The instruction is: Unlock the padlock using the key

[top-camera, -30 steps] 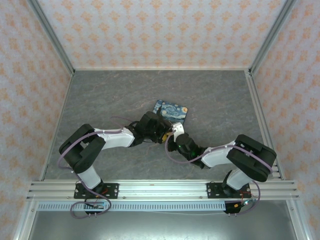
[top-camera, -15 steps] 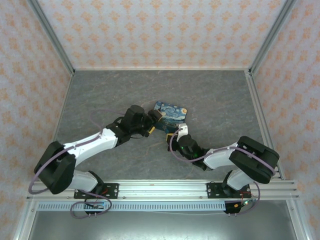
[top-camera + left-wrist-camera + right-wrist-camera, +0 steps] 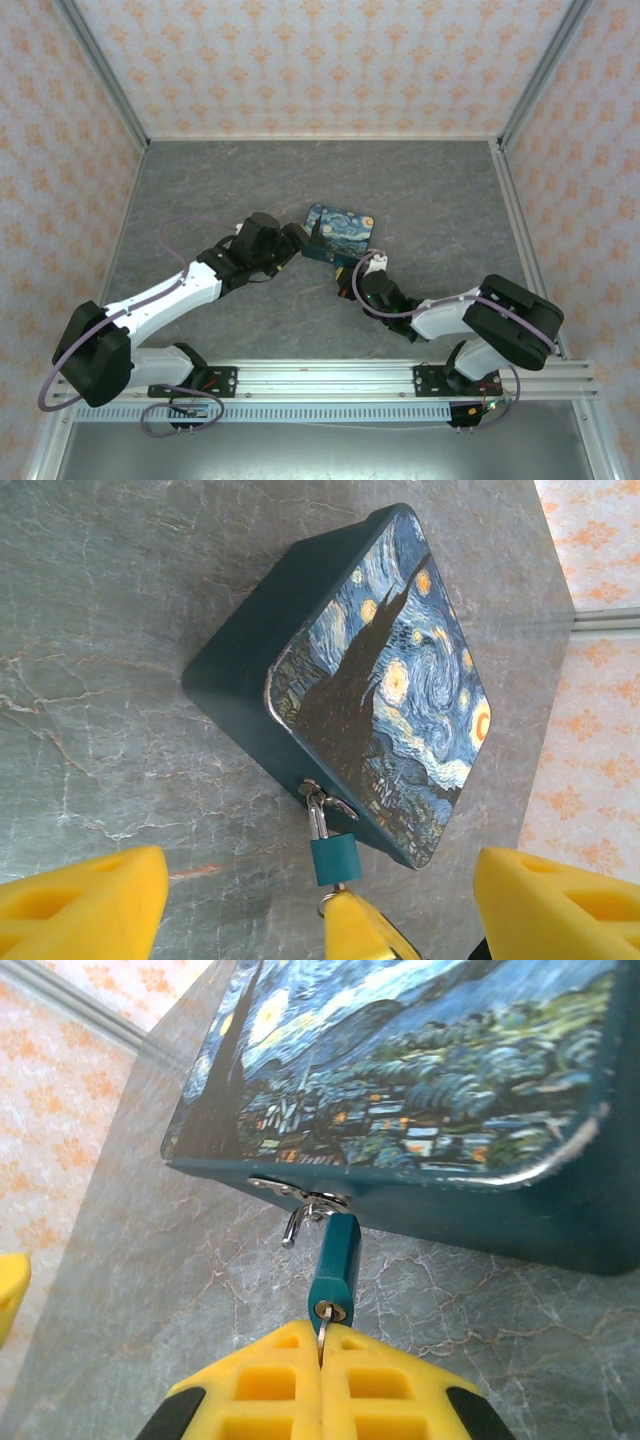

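Grey marbled surface [image 3: 200,180] carries one starry-print tin [image 3: 380,690], and one small teal padlock [image 3: 333,1260] hangs from the hasp [image 3: 300,1192] on its near edge. One key [image 3: 321,1332] sits in the keyhole, pinched by the right tool [image 3: 321,1355], whose fingers are pressed together. Just left, the left tool [image 3: 298,240] hangs with fingers wide apart, holding nothing. Light, hard and free to swing, the padlock wants steadying by its flat sides. The slim key probably slips easily.

Teal padlock [image 3: 333,1260], starry-swirl blue tin [image 3: 380,680]
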